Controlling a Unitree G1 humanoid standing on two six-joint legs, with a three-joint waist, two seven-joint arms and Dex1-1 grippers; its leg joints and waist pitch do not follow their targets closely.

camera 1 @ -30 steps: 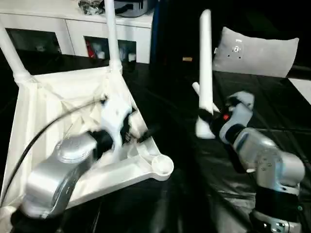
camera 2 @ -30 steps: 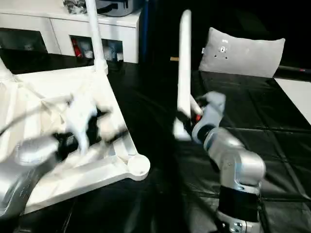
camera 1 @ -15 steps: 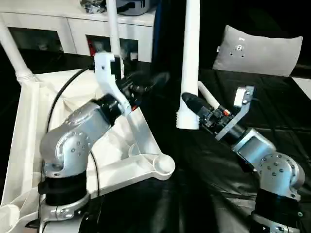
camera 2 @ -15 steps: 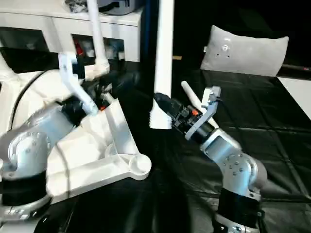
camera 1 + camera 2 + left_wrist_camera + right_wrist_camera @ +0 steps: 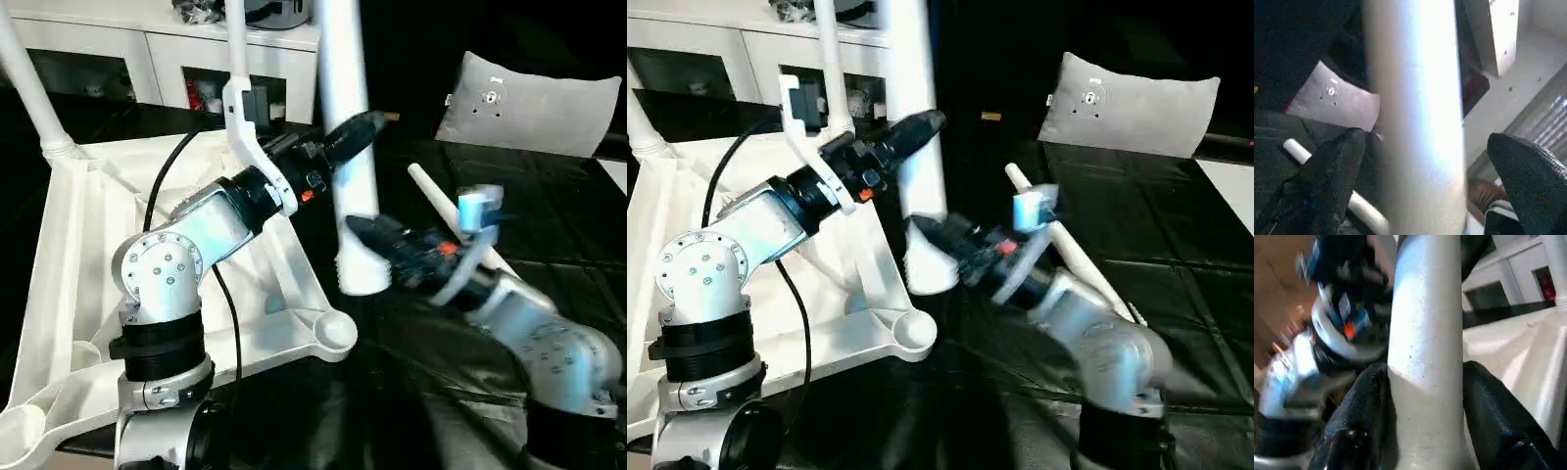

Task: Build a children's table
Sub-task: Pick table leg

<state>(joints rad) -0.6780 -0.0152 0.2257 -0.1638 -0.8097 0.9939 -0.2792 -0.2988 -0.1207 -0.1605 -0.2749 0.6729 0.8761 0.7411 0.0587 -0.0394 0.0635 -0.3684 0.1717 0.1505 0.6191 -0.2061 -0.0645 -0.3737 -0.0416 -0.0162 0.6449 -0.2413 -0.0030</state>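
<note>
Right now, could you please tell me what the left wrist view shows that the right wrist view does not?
The left wrist view brings the grey cushion, a loose leg lying flat, and the left gripper open, its fingers apart on either side of the held leg. The right wrist view brings the table top, the white cabinet and the right gripper clamped on that leg. Both share the upright held leg, close up.
</note>
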